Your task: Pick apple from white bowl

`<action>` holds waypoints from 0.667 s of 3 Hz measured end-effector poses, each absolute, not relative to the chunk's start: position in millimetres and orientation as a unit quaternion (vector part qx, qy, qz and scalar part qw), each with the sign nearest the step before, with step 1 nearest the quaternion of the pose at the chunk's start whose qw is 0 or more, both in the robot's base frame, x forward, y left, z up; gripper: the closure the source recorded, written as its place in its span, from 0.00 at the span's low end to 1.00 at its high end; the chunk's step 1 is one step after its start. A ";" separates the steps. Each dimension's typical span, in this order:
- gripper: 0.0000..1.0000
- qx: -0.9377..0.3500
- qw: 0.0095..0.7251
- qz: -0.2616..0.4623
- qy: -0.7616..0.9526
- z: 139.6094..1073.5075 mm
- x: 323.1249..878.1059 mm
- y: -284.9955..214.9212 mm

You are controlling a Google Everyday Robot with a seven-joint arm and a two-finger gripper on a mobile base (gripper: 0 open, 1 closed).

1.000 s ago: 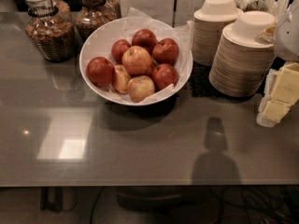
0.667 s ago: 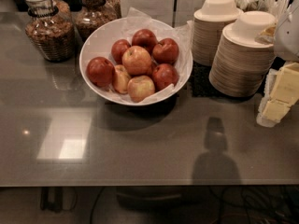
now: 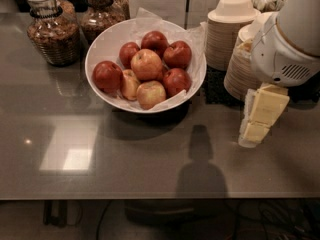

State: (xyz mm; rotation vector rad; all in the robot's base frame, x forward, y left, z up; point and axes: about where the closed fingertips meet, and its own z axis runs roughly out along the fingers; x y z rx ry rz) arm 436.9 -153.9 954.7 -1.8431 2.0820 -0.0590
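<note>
The apple [image 3: 146, 64], large with an orange-red blush over yellow, lies on top in the middle of the white bowl [image 3: 102, 41], which is lined with crinkled white paper. Several dark red apples [image 3: 107, 75] and two paler yellowish ones [image 3: 151, 94] lie around it. My gripper [image 3: 259, 116], cream-coloured under the white arm housing [image 3: 287, 44], hangs at the right of the view, well to the right of the bowl and above the table. It holds nothing that I can see.
Two stacks of beige disposable bowls [image 3: 234, 31] stand right of the white bowl, partly behind my arm. Two glass jars [image 3: 51, 31] with brown contents stand at the back left. The grey table's front edge [image 3: 150, 199] runs along the bottom.
My arm and gripper have moved left, further into view and closer to the bowl. The apples and bowl have not moved.
</note>
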 end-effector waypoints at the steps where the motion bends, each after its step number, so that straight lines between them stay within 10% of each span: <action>1: 0.00 -0.679 0.211 -0.022 0.702 951.4 449.2 -120.4; 2: 0.00 -0.698 0.244 -0.030 0.673 964.1 468.4 -100.0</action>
